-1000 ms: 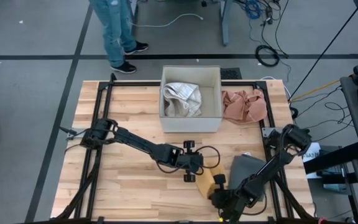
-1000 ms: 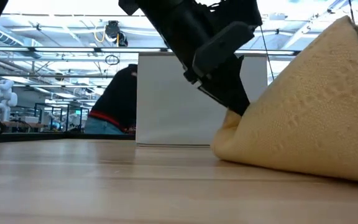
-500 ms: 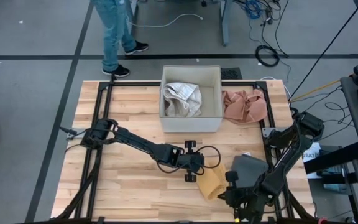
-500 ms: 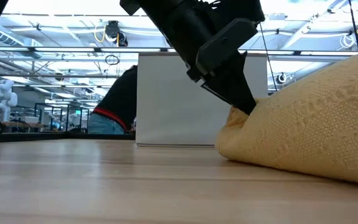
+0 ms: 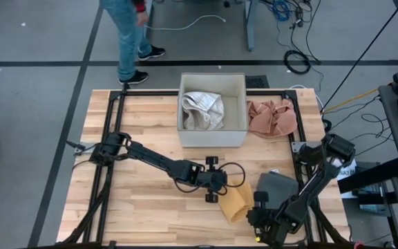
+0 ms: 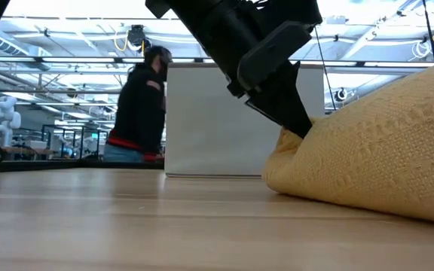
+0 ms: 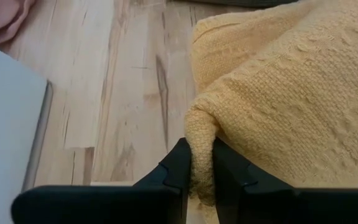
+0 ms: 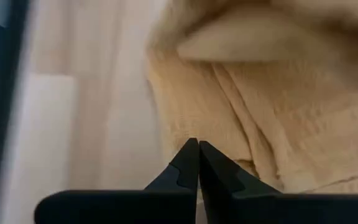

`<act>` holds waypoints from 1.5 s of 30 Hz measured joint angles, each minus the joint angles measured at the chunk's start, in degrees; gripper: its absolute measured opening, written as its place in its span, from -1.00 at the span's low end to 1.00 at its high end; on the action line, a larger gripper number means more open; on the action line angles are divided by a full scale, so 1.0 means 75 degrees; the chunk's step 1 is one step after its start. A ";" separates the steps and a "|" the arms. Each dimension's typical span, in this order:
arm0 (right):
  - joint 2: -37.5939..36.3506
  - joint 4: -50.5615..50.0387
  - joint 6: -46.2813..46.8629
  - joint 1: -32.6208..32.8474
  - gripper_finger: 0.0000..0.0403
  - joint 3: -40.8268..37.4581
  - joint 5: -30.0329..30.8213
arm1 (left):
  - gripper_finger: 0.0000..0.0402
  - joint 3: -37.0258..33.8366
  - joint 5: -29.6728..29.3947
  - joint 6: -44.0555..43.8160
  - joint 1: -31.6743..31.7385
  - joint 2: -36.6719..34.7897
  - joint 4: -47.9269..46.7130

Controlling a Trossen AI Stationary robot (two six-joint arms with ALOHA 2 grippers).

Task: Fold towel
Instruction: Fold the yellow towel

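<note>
Now the left hand (image 7: 202, 163) is pinching a bunched edge of the yellow towel (image 5: 235, 200) between its nearly closed fingers, low over the wooden tabletop (image 5: 144, 124). The towel is lying crumpled near the tabletop's front edge, just beside a grey cloth (image 5: 276, 187). The right hand (image 8: 197, 163) is hovering by the towel's front side with its fingers pressed together, holding the towel's edge. Behind, a white box (image 5: 212, 86) is holding a pale cloth (image 5: 202, 109), with a pink cloth (image 5: 271, 116) beside it.
</note>
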 joint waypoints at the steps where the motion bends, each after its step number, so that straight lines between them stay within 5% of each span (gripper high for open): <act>1: 0.0160 0.0001 0.0045 -0.0016 -1.00 0.0000 0.0014 | -0.74 0.0000 0.0000 0.0099 -0.0023 0.0000 0.0001; 13: 0.0854 0.0328 -0.0029 -0.0168 -1.00 0.0020 0.0357 | -0.75 -0.0006 -0.0245 0.2081 -0.0418 0.0000 0.1162; 33: 0.0846 0.0433 -0.0171 -0.0178 -1.00 0.0003 0.0284 | -0.75 0.0003 0.0675 0.2674 0.0100 0.0469 0.1977; 45: 0.0849 0.0457 -0.0183 -0.0181 -1.00 0.0000 0.0252 | -0.75 0.0000 0.0510 0.2928 0.0108 0.0816 0.2693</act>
